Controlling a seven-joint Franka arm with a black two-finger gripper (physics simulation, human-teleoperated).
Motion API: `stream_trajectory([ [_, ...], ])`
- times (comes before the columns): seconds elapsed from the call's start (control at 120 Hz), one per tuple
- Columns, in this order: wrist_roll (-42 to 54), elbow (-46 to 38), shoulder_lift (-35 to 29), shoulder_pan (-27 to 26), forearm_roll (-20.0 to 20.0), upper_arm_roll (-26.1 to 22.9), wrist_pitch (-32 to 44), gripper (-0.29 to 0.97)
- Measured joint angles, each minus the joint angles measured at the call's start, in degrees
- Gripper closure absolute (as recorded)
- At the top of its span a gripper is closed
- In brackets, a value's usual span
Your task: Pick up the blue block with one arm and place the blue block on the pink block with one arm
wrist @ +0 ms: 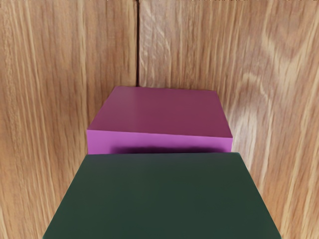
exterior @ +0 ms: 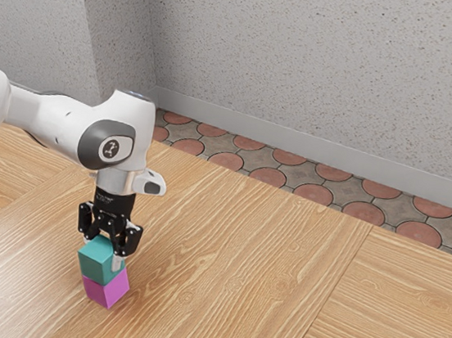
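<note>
In the exterior view the white arm comes in from the exterior view's left, well above and to the left of the pink block, and bends down so that its hand hangs straight over that block. The black gripper points downward directly above the pink block, its jaws pinching the blue block by its upper sides. The blue block, teal in shade, sits on top of the pink block, touching it and shifted a little toward the exterior view's left, so a strip of the pink top stays uncovered.

In the wrist view, the blue block is dark and close under the hand, overlapping the near part of the pink block and casting a shadow on it. The pink block rests on the wooden table, with bare planks on every side of it. Far right and beyond the pink block lie a floor of round reddish tiles and a grey wall.
</note>
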Motion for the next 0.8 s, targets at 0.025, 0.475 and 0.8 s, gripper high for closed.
stream_trajectory([
  [0.025,0.0,0.0,0.0,0.0,0.0,0.0,0.1,0.29],
  [0.475,-0.2,0.1,0.8,0.0,0.8,0.0,0.5,0.28],
  [0.8,-0.2,0.1,0.9,0.0,0.8,0.0,0.7,0.10],
])
